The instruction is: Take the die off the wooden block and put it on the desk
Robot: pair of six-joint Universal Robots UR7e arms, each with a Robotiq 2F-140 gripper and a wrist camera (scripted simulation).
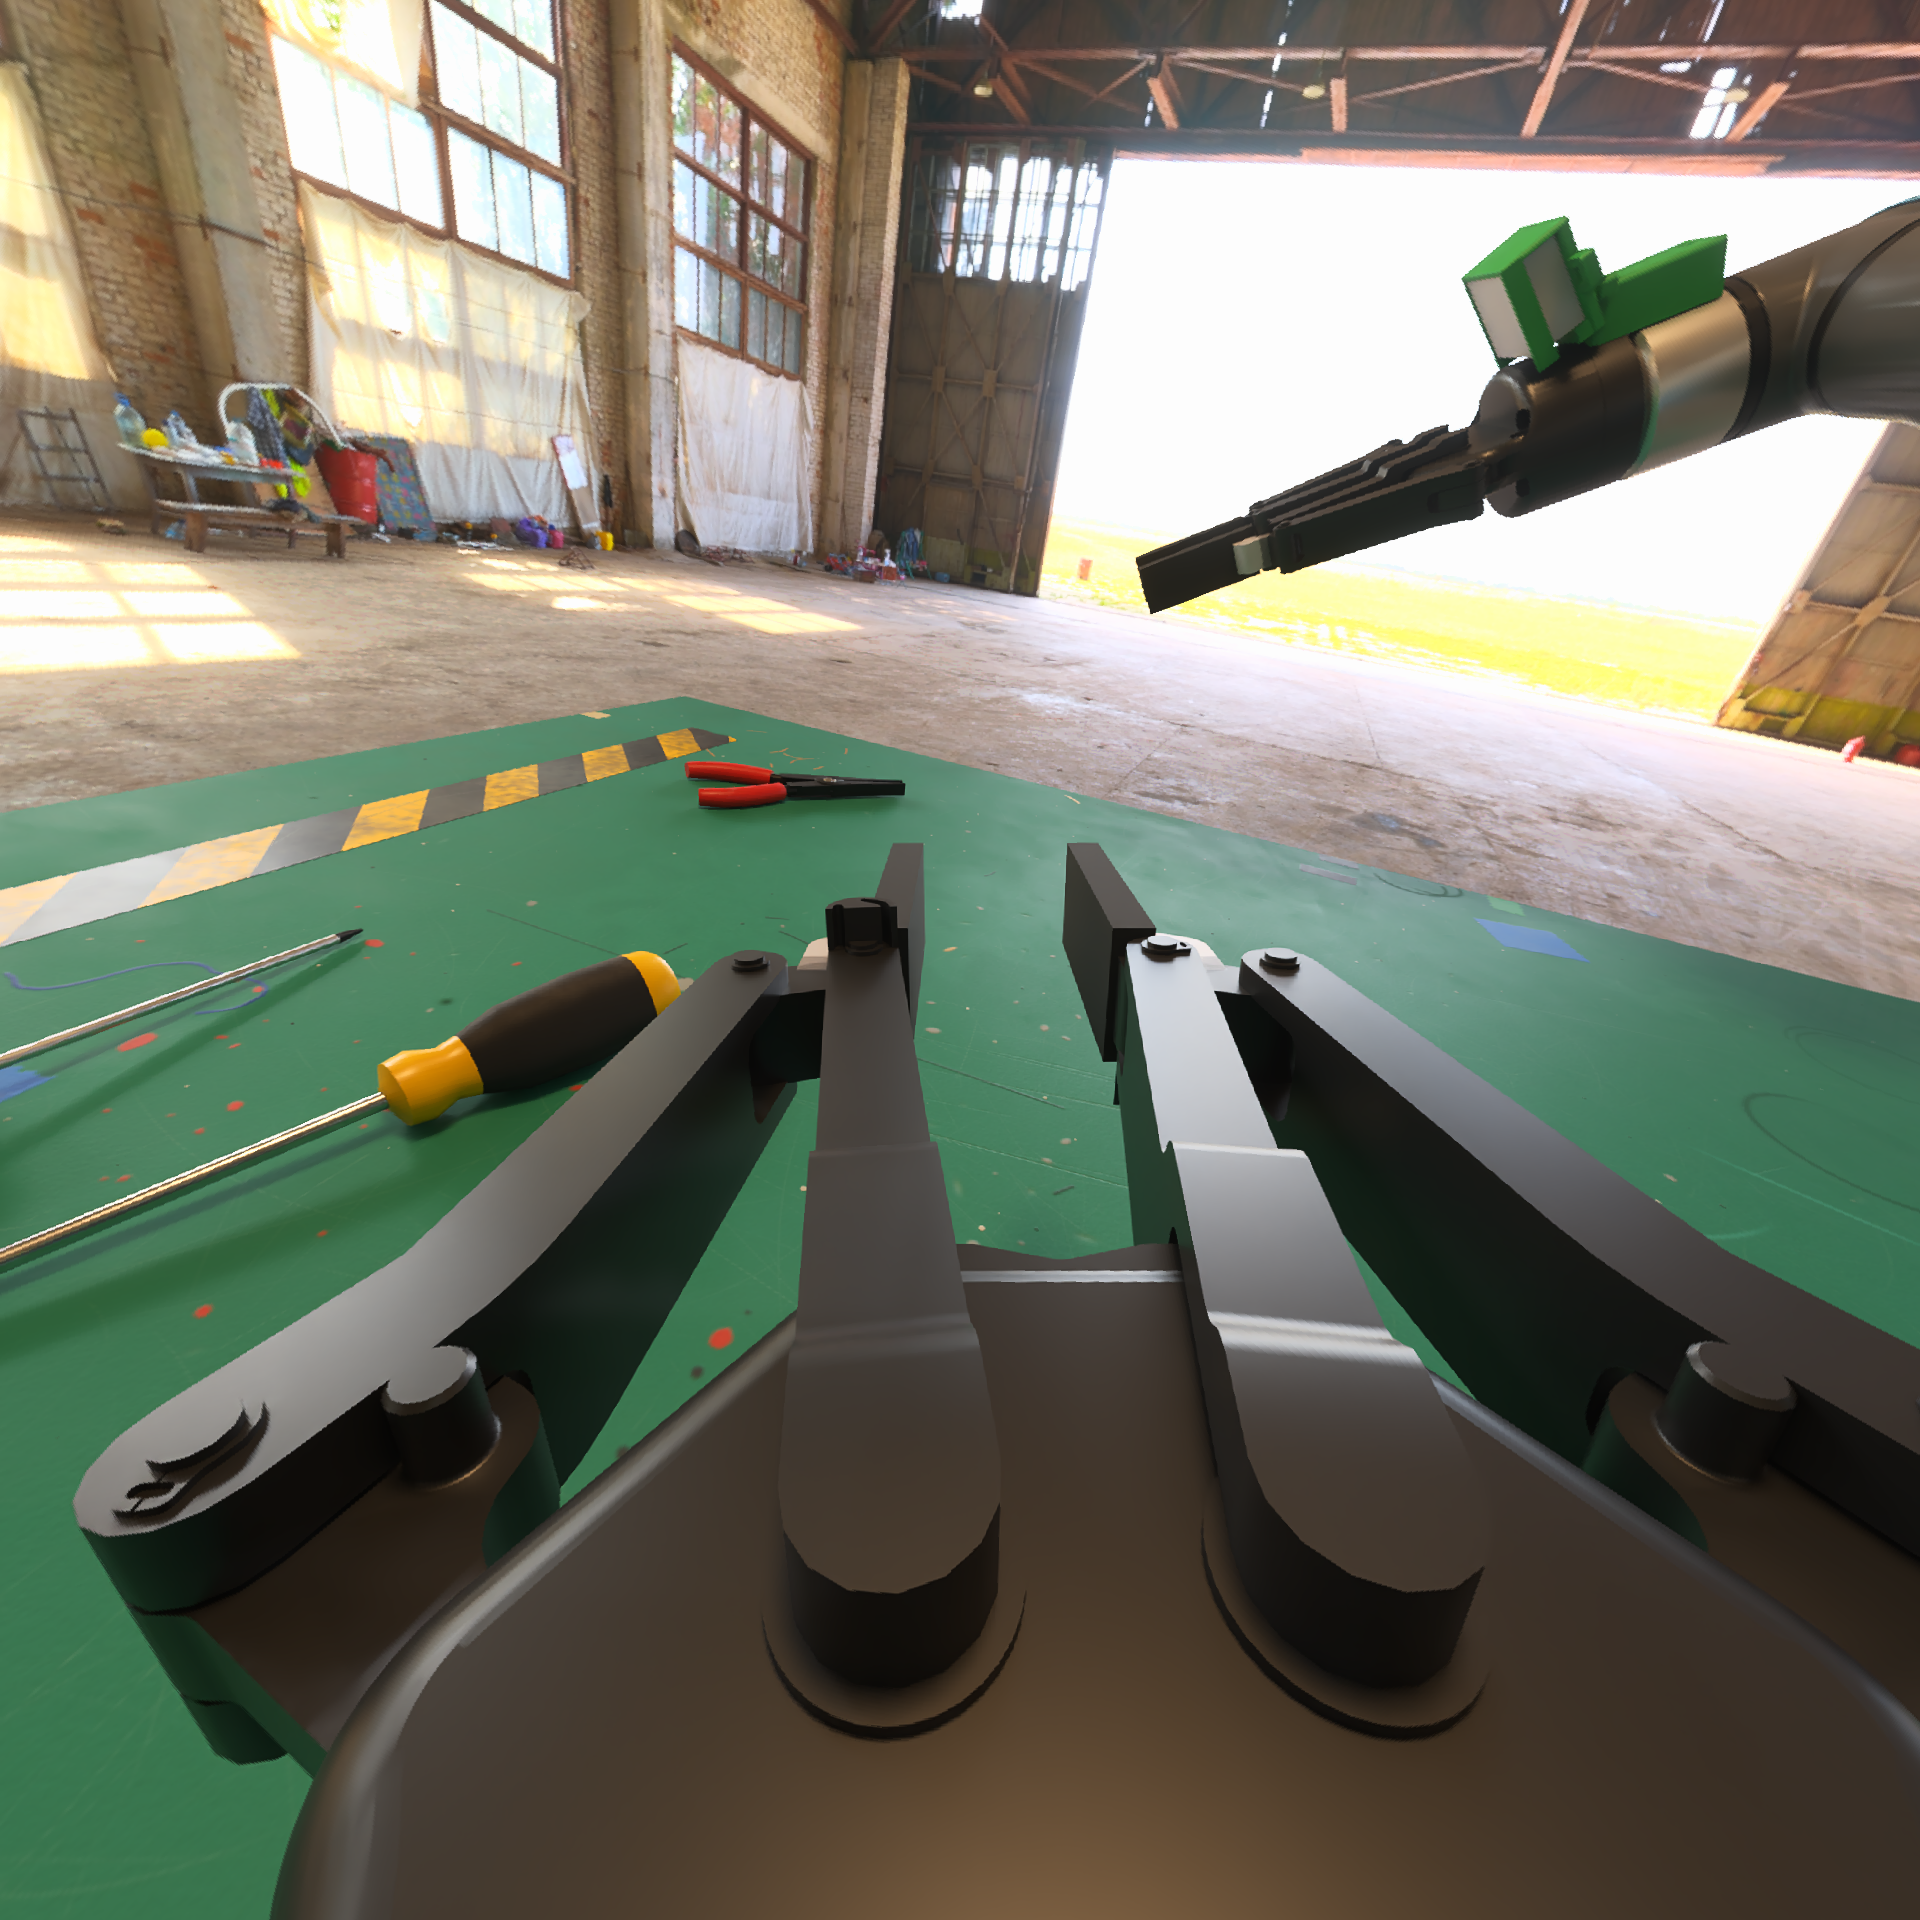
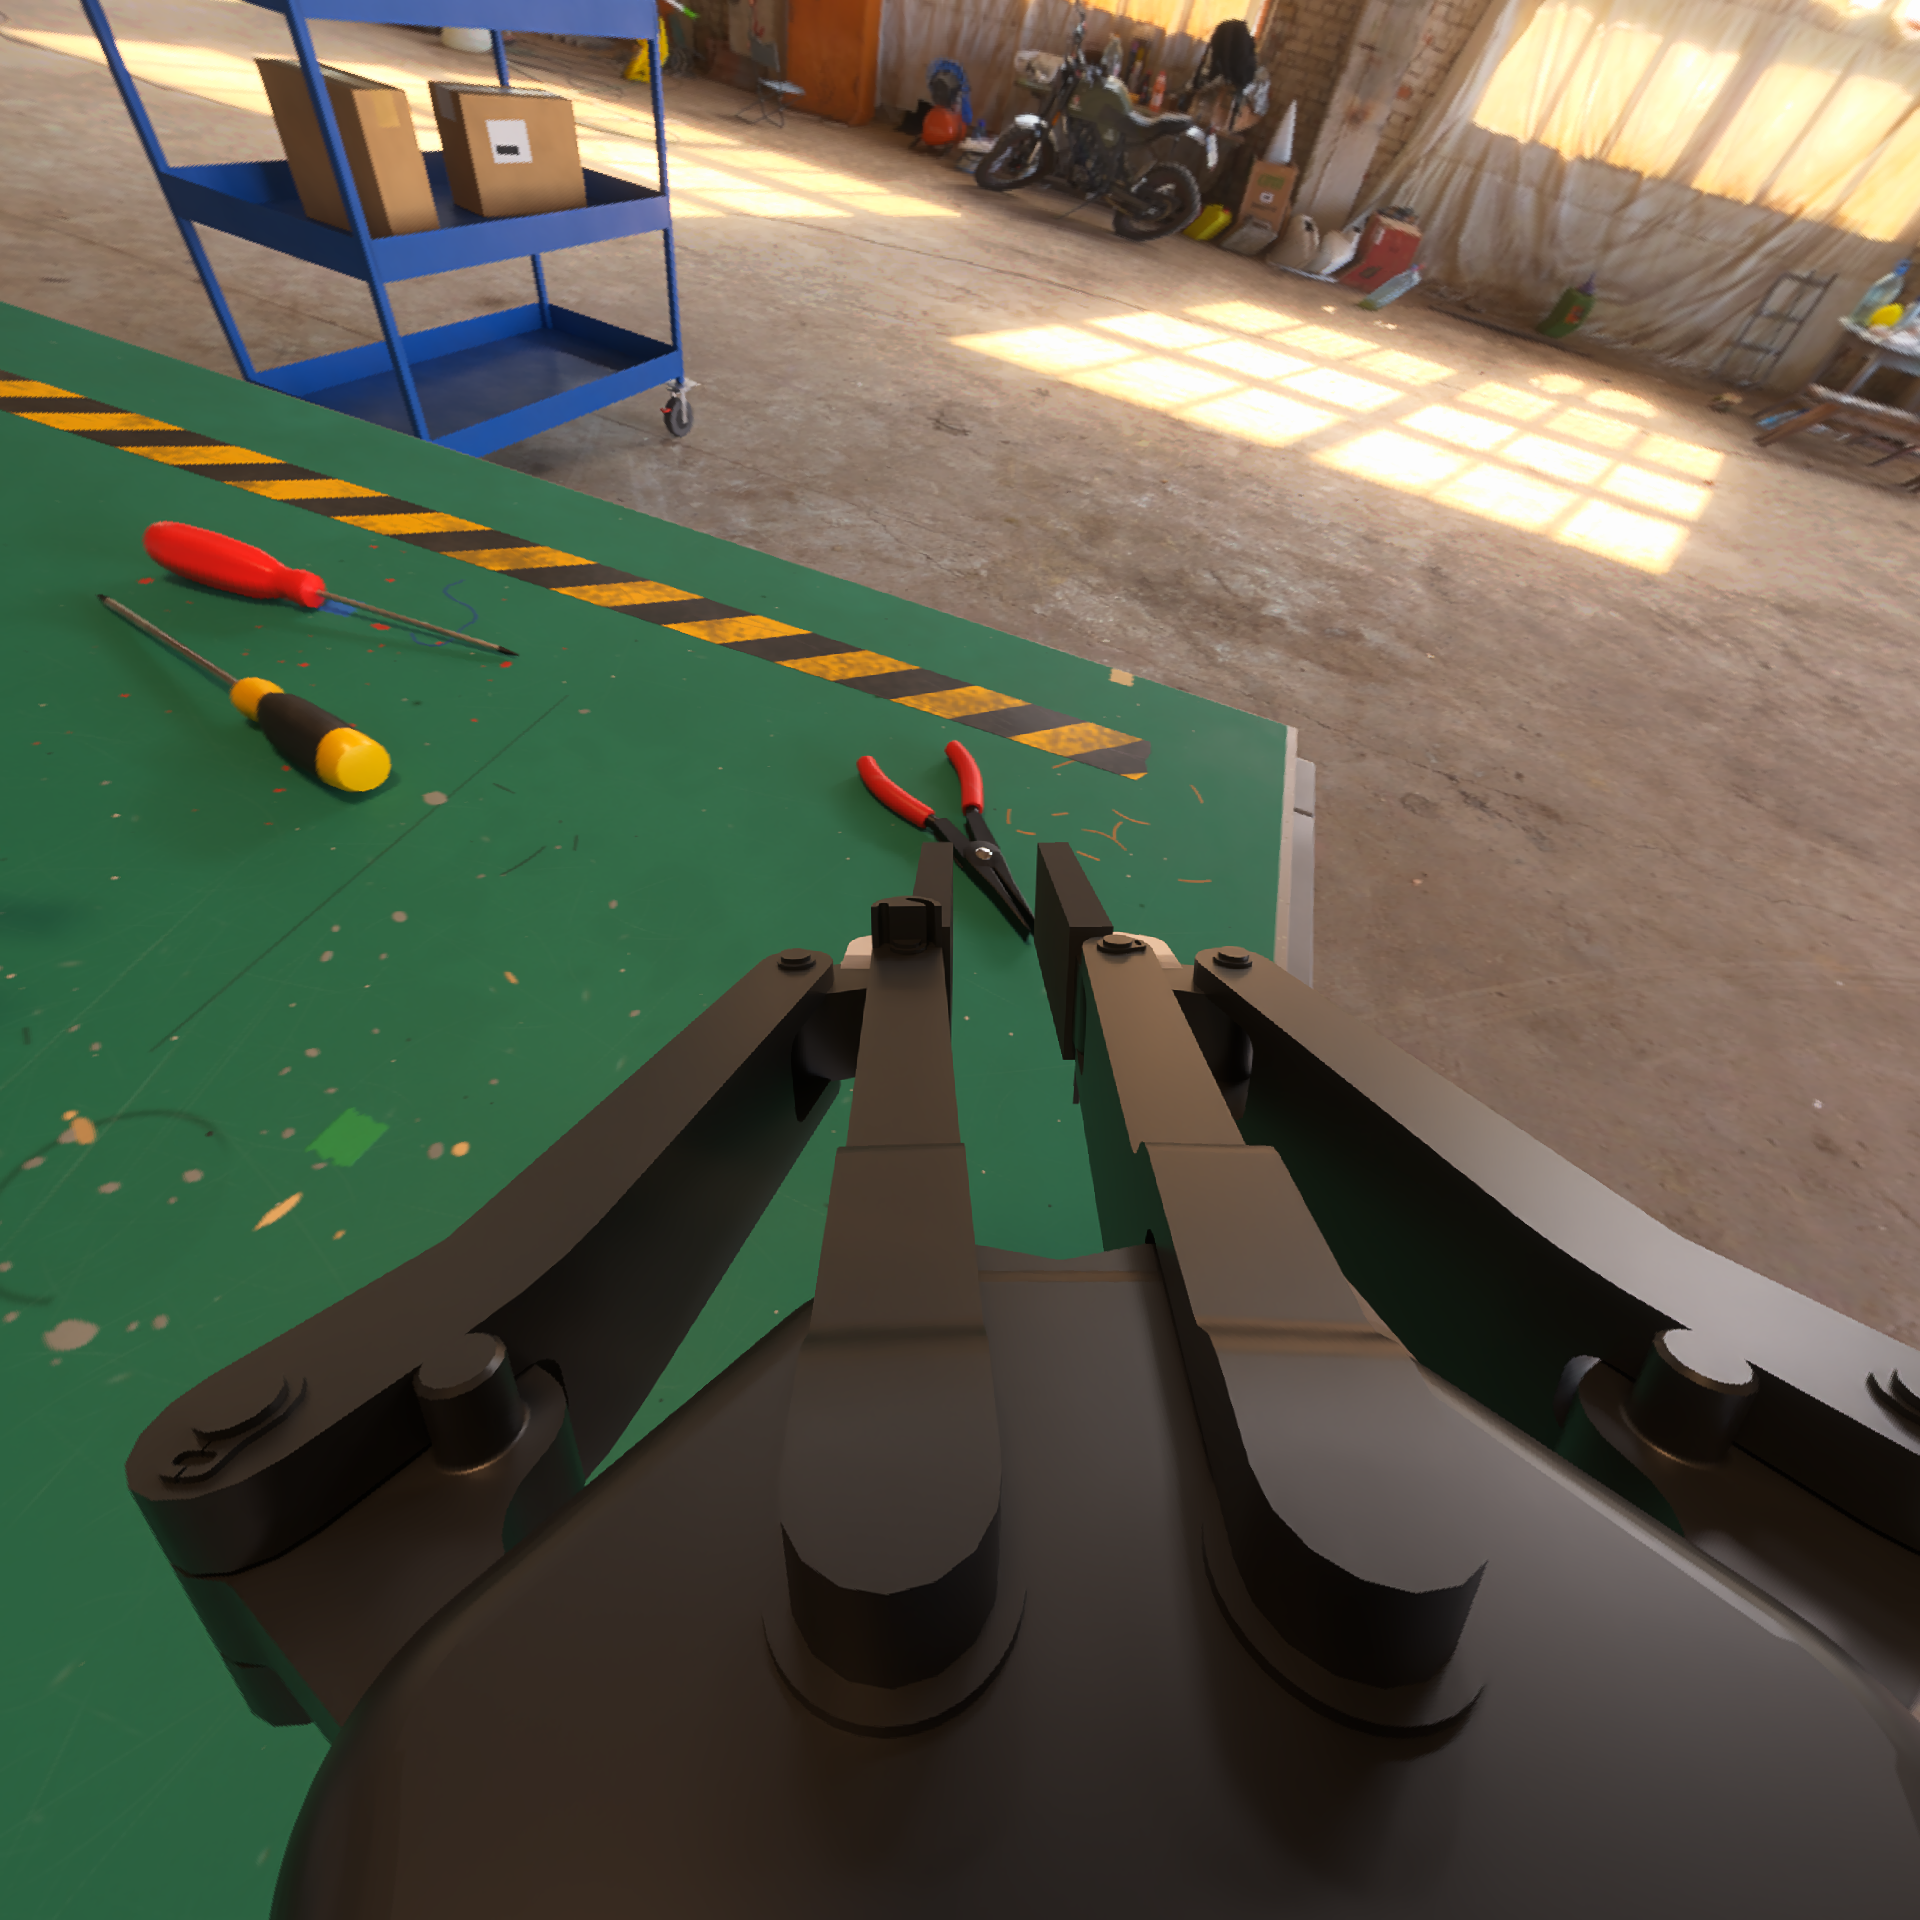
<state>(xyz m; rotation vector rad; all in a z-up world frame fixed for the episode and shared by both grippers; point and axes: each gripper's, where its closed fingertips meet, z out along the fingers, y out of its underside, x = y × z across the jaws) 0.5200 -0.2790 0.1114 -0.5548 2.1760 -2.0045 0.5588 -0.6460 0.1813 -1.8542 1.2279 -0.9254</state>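
matt green desk (image 1: pixel 1558 1091), glossy plastic screwdriver handle (image 1: pixel 540 1029)

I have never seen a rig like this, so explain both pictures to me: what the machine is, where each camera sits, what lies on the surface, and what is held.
These are two robot arms, each ending in a two-finger gripper with a camera at its wrist looking along the fingers. One picture comes from the left gripper, whose fingers stand apart with nothing between them. In that picture the other arm hangs in the air at upper right. The other picture comes from the right gripper, also parted and empty.

On the green desk lie red-handled pliers, a black-and-yellow screwdriver and a red screwdriver, beside a yellow-and-black striped band. Beyond the desk stands a blue cart with cardboard boxes.

The die and wooden block do not appear in either picture.
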